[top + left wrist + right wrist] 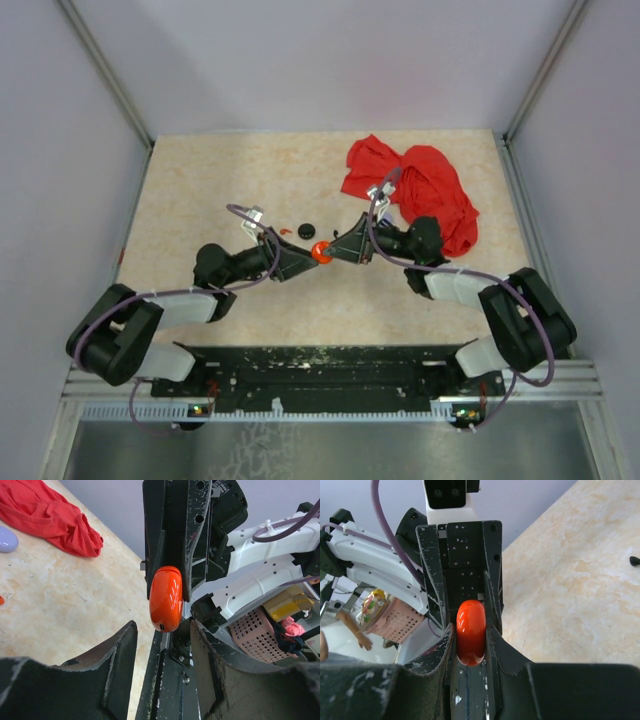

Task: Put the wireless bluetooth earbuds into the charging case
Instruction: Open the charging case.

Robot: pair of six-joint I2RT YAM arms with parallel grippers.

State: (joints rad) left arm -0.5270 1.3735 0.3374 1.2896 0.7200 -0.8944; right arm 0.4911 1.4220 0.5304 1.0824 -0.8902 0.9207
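Note:
My right gripper [332, 250] is shut on a glossy red-orange disc [321, 252], seen edge-on between its fingers in the right wrist view [471, 632]. My left gripper [308, 258] faces it tip to tip with its jaws open; in the left wrist view the disc [166, 597] hangs at the mouth of the left gripper [164, 630]. The charging case [305, 228], a small black puck, lies on the table just behind the grippers. A tiny red-orange speck, perhaps an earbud [284, 232], lies left of it.
A crumpled red cloth [420, 190] lies at the back right of the beige table [200, 200]; it also shows in the left wrist view [45, 515], with a lavender disc [6, 538] beside it. Grey walls enclose the table on three sides.

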